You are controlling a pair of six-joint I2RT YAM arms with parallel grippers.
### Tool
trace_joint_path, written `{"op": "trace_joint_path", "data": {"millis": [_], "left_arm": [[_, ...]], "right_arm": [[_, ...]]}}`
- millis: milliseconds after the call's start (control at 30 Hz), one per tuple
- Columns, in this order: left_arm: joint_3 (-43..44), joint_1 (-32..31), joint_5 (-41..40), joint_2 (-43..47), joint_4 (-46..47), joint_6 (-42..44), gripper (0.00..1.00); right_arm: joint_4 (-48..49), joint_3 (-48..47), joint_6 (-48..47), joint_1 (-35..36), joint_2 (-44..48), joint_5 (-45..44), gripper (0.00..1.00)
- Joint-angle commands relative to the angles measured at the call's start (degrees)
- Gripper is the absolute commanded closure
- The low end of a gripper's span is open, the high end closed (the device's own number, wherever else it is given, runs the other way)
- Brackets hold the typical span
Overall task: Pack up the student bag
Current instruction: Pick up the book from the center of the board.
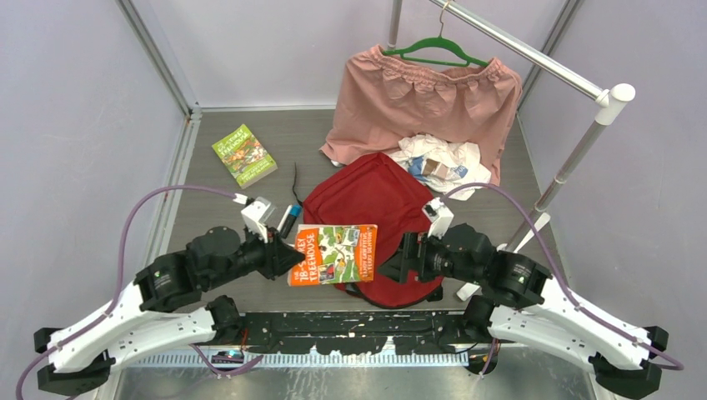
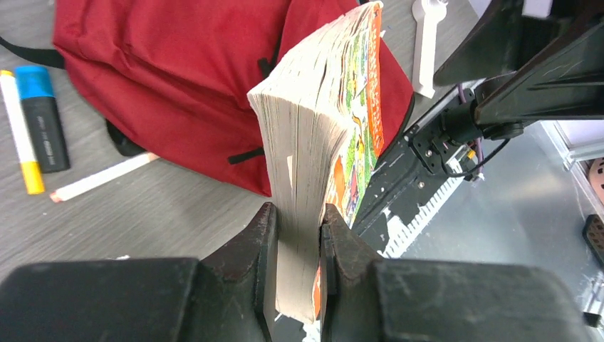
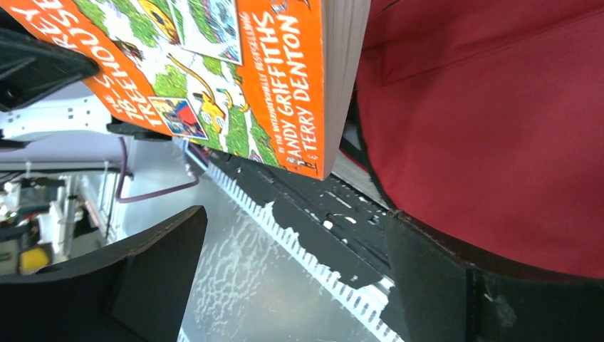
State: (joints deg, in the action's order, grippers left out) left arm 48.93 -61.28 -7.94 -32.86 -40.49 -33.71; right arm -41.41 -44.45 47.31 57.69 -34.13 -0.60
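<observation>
At the middle of the surface [image 1: 308, 142], the dark-red student bag [image 1: 375, 196] lies flat between my two arms, below a pink garment [image 1: 425, 92] on a hanger. My left jaws are clamped on one end of an orange paperback [image 1: 333, 254], cover up over the bag's near-left part. My right jaws stand wide apart just beside the book's other end, gripping nothing.

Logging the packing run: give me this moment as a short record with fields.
bag: red backpack, lying flat on table
book in grip: orange book, pinched by left jaws at its page edge
right jaws: open, holding nothing
not yet packed: green book; markers beside backpack
</observation>
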Motion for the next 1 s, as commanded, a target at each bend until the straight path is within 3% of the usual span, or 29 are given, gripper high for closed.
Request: {"op": "trace_joint_path", "data": {"millis": [0, 300, 733, 867, 967], "left_arm": [[3.79, 0.23, -1.08, 3.44, 0.10, 2.43, 1.00], [6.37, 0.27, 0.07, 9.85, -2.37, 1.26, 1.00], [9.40, 0.21, 4.26, 8.72, -2.02, -0.79, 1.00], [9.46, 0.19, 4.54, 7.83, -1.79, -0.53, 1.00], [9.56, 0.13, 3.22, 7.71, -2.03, -0.23, 1.00]], "right_arm": [[14.83, 4.56, 2.58, 0.27, -1.26, 9.00, 0.00], [28.31, 10.60, 3.42, 0.22, -3.75, 14.72, 0.00], [55.13, 15.64, 6.10, -0.35, -12.58, 21.33, 0.00], [57.93, 14.14, 6.79, -0.34, -14.36, 24.31, 0.00], [56.71, 13.41, 6.50, -0.36, -13.55, 24.92, 0.11]]}}
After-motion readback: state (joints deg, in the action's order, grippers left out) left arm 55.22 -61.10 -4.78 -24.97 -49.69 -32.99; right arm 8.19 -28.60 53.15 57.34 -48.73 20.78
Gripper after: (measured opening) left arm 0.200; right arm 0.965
